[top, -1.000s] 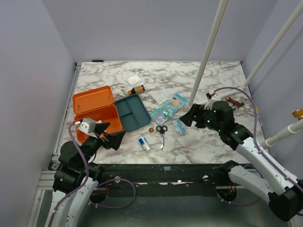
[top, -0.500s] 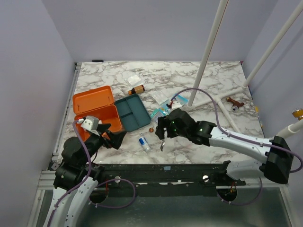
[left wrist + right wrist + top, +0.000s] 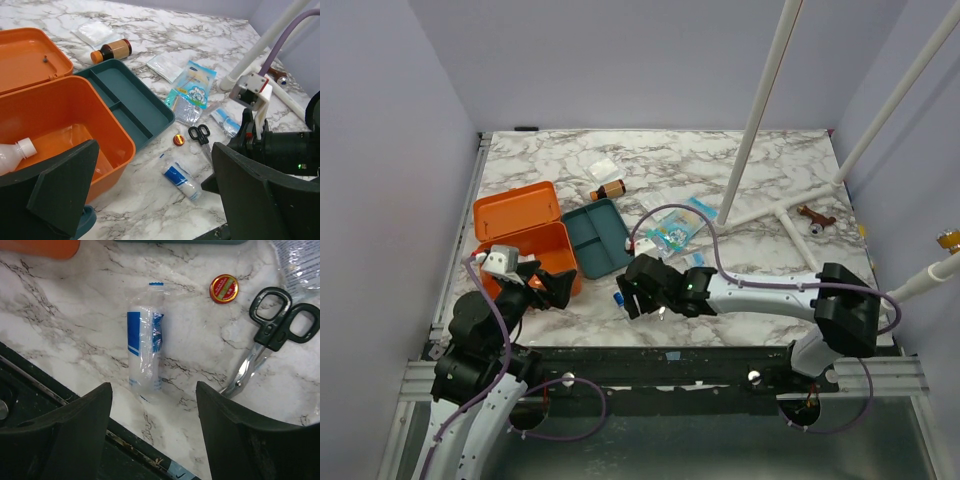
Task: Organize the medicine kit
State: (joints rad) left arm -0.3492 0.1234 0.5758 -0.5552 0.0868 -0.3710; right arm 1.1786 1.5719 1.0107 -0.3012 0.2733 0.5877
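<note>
Progress looks slim from my end. The medicine kit (image 3: pixel 525 240) sits open at the left of the counter (image 3: pixel 740 160), lid laid back on the far side. The only thing I can see inside it is a white bottle (image 3: pixel 15 154) lying on its side. The teal tray (image 3: pixel 600 237) rests on the counter against the kit's right side, and every compartment I can see is bare.

Everything else is loose on the marble. A brown bottle (image 3: pixel 111 50) lies just beyond the tray, with a white gauze packet (image 3: pixel 604 167) farther back. A cluster of blue packets (image 3: pixel 195 85) lies right of the tray. Nearer to me are the scissors (image 3: pixel 267 337), a small red cap (image 3: pixel 224 288) and a wrapped bandage roll (image 3: pixel 145 357).

The right gripper (image 3: pixel 152 390) hangs directly over that roll with its fingers spread wide, straddling it but not touching, so I judge the roll is the next pick. The left gripper (image 3: pixel 155 170) is spread apart too and holds nothing, sitting by the kit's near right corner.

By my reckoning, nearly all the sorting is left. The roll, scissors, cap, bottle and packets need stowing, the tray needs seating in the kit, and the lid needs closing.
</note>
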